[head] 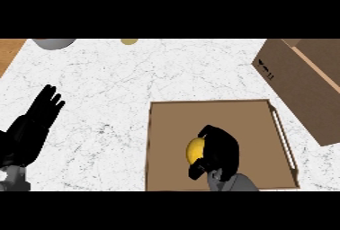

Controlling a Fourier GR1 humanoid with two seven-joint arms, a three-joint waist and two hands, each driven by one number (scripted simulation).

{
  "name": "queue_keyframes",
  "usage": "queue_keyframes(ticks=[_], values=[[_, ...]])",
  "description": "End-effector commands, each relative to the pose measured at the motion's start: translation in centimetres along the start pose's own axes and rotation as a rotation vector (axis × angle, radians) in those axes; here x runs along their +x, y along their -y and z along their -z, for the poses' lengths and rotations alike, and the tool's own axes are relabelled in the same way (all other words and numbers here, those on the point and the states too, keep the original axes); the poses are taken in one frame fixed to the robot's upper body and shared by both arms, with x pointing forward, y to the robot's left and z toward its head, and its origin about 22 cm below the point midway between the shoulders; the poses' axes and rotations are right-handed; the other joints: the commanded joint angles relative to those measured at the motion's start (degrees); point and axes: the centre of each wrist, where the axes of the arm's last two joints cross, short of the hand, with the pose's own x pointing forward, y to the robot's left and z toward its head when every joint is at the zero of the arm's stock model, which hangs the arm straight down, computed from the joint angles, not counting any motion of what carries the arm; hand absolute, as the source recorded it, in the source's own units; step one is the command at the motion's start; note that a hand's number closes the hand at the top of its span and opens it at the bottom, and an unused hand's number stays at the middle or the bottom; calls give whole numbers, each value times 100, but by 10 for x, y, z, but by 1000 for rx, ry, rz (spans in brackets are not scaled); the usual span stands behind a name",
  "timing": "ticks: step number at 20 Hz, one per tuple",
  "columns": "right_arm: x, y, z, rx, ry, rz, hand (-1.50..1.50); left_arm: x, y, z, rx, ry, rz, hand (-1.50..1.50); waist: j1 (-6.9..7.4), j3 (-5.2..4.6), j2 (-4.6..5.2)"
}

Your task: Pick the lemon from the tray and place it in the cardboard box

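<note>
1. Small, smooth, bright yellow oval lemon (194, 150), lying inside the flat brown rectangular tray (172, 130), toward the tray's lower middle; only its left side showing, the rest hidden.
2. Black right hand (222, 150) curled over the lemon from the right, fingers arching across the top and thumb wrapping below, closed round the fruit; grey forearm entering at the tray's lower edge.
3. Cannot tell whether the lemon rests on the tray floor or is raised off it.
4. Pale raised rim with a slot-like handle along the tray's right side.
5. Large open-topped brown cardboard box (299, 85) up and to the right of the tray, just beside the tray's upper right corner, a small dark printed mark on its near face.
6. Black left hand (36, 121) well to the left of the tray, fingers straight and pointing upward, holding nothing, resting.
7. White marble-patterned counter (106, 81) with fine grey veins beneath the tray.
8. Far above and left of the tray: part of a grey rounded bowl (54, 42), cut off by the edge.
9. Small olive-yellow rounded object (129, 41) right of that bowl, also cut off.
10. Strip of orange-brown wooden surface (10, 51) at the counter's upper left corner.
</note>
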Motion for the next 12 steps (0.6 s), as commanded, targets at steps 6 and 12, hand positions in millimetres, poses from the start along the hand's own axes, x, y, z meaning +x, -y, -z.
queue_keyframes(ticks=[6, 12], values=[[-20, 82, 96, 55, 183, -153, 150, -1, 4, 1, -26, -4, 8, 0, 136, 11, 68], [-9, 98, 153, 39, 262, -234, 150, 5, -4, 18, -17, 2, 17, 0, 133, 6, 70]])
